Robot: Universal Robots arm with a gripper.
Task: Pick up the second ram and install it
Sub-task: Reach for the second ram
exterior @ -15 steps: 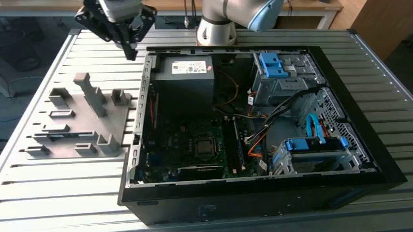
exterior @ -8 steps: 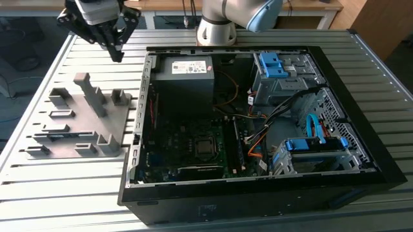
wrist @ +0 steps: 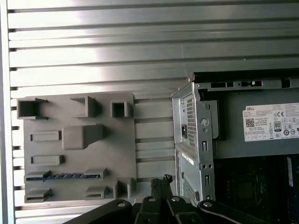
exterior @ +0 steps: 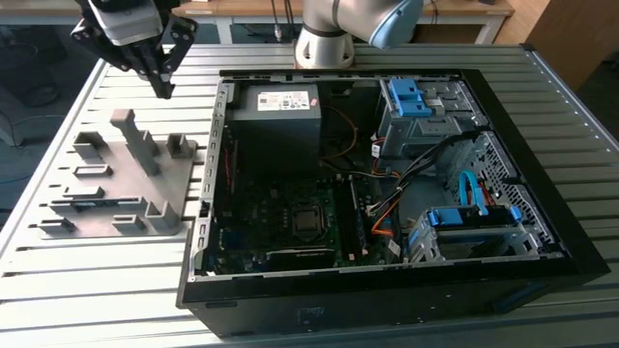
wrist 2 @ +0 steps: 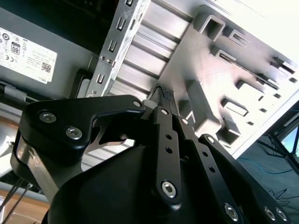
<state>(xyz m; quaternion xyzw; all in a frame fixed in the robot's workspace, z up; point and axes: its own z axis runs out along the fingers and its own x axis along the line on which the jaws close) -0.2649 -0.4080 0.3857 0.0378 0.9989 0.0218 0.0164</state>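
Observation:
The second ram (wrist: 63, 176) lies on edge in a long slot of the grey holder block (wrist: 117, 154), dark with bluish chips showing. In the exterior view the ram (exterior: 97, 205) is a dark line near the front of the holder block (exterior: 169, 181), on that view's left. My gripper (exterior: 164, 88) hangs high above the table beside the holder, fingers pointing down, shut and holding nothing. In both wrist views the gripper (wrist: 161, 179) (wrist 2: 160, 92) shows its tips together over the slatted table, between the holder block (wrist 2: 205, 51) and the case wall.
The open black computer case (exterior: 483, 290) lies on its side on the exterior view's right, with the motherboard (exterior: 290, 217), power supply (exterior: 280, 109), blue drive brackets (exterior: 411, 98) and loose cables inside. The holder's tall post (exterior: 135, 145) stands off to one side of the gripper. The arm's base (exterior: 324, 43) is behind the case.

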